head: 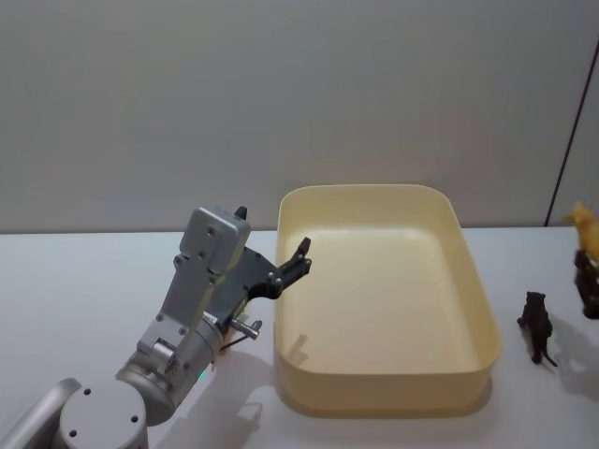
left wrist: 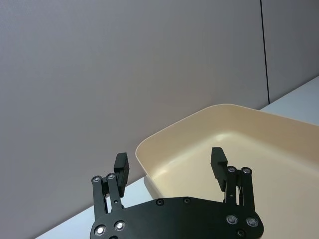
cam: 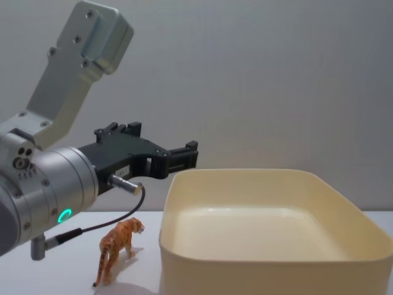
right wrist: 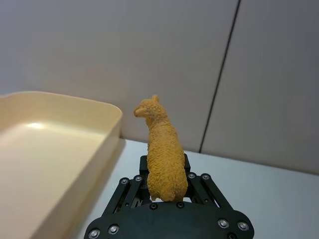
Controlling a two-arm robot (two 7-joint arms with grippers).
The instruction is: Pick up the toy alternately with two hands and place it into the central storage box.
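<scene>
Cream plastic storage box [head: 384,393] sits mid-tabletop [head: 84,281]. The left claw [head: 299,257] hovers over its 9 o'clock rim, fingers spread wide. The right claw [right wrist: 164,169] grips a fuzzy orange-yellow animal toy [right wrist: 162,149] off the box's 3 o'clock side. A tiger figurine [cam: 118,249] stands at 8 o'clock, below the left arm. A dark figurine [head: 536,327] stands at 4 o'clock.

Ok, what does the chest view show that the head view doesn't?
Chest view, not head: an orange tiger toy standing on the table left of the storage box. Head view, not chest: a dark animal figurine on the table right of the box, and the yellow animal toy held by the right gripper at the right edge. Both: the empty cream box and the open left gripper above its left rim.
</scene>
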